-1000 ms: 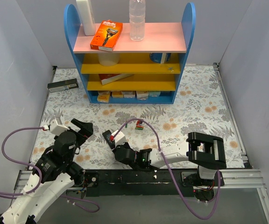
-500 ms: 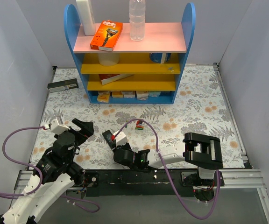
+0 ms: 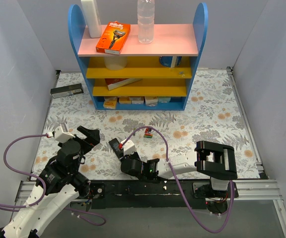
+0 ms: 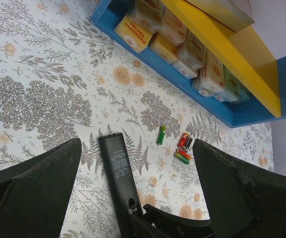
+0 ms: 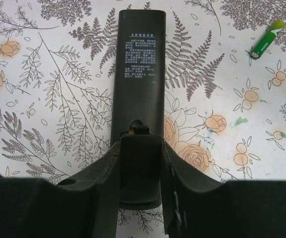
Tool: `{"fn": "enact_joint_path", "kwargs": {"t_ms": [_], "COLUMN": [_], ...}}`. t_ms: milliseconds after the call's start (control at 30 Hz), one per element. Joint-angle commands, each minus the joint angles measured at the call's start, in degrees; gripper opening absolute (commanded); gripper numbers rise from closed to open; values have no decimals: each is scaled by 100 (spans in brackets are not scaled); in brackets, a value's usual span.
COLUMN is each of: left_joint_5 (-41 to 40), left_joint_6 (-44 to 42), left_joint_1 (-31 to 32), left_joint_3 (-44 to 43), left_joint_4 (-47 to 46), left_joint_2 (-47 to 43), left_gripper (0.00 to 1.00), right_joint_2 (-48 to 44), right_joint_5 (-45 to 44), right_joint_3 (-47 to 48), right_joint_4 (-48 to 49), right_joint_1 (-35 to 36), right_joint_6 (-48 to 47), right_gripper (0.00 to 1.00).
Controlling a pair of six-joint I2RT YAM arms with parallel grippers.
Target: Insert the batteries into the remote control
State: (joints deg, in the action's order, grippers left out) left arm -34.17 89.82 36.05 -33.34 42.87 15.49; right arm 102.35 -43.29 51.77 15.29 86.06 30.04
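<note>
The black remote control (image 3: 117,147) lies back-up on the flowered mat, with small white print on its back (image 5: 139,74); it also shows in the left wrist view (image 4: 117,168). My right gripper (image 5: 140,148) is shut on its near end, at the battery cover, and shows from above (image 3: 128,156). The batteries (image 3: 147,134) lie to the right of the remote's far end: a thin green one (image 4: 161,135) apart, and a red, green and dark cluster (image 4: 183,148). The green one shows in the right wrist view (image 5: 265,45). My left gripper (image 3: 83,140) is open and empty, above the mat left of the remote (image 4: 137,146).
A blue shelf unit (image 3: 138,101) with yellow shelves stands at the back, with an orange box (image 3: 113,37) and a bottle (image 3: 145,20) on top. A dark grey oblong box (image 3: 67,90) lies at the far left. Grey walls close both sides.
My right arm has shifted slightly left while still gripping the remote's near end. The remote, batteries and left arm have barely moved.
</note>
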Motion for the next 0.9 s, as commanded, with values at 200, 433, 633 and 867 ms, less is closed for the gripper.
{"fn": "enact_joint_path", "kwargs": {"t_ms": [200, 433, 633, 867], "left_joint_5": [-212, -204, -204, -212], "left_joint_6": [-17, 0, -8, 9], "left_joint_1": [-28, -28, -19, -28], "left_joint_3": [-5, -5, 3, 3], "left_joint_4": [28, 28, 28, 37], "left_joint_2": [-19, -2, -2, -2], "left_gripper": [95, 95, 95, 95], "right_joint_2": [-294, -277, -224, -171], "right_joint_5": [-92, -110, -110, -118], "right_joint_3": [-26, -53, -26, 26], "right_joint_4": [361, 282, 27, -140], "right_joint_1": [33, 42, 42, 42], "right_joint_6": [98, 248, 458, 573], "right_gripper": [1, 1, 1, 1]}}
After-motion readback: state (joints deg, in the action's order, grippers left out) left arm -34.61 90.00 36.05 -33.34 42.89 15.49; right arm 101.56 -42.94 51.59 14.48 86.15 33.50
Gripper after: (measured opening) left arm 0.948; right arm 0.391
